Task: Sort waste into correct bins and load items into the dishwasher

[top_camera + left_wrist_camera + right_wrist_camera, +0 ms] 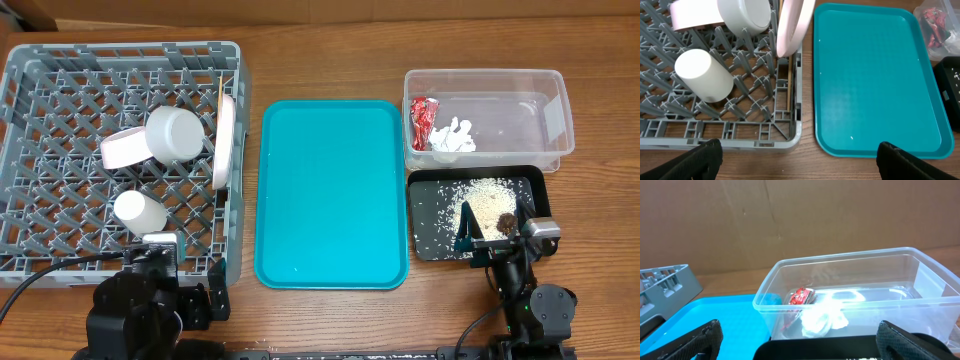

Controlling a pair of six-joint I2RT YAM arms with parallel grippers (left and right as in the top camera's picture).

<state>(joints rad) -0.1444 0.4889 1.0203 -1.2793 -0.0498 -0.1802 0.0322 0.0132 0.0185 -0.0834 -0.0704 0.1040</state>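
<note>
Your rack [60, 80], far left, holds plate [226, 140] on edge, pink bowl [125, 148], white bowl [172, 133], cup [138, 210]. Teal tray [333, 195] sits mid-worktop [330, 312]. Tub [520, 110] at right holds wrapper [421, 122] and tissue [455, 137]; wrapper print unreadable. Black tray [430, 245] beside it carries rice [480, 195] and lump [506, 220]. Your left hand [802, 165] and right hand [800, 345]: both released, empty.

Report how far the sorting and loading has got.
Done: wrapper and tissue lie in the clear tub; rice and brown lump in the black tray; plate, pink bowl, white bowl, cup and chopsticks sit in the rack. In hand: nothing, left gripper and right gripper both open and empty. Left: no waste or dishes visible outside them.
</note>
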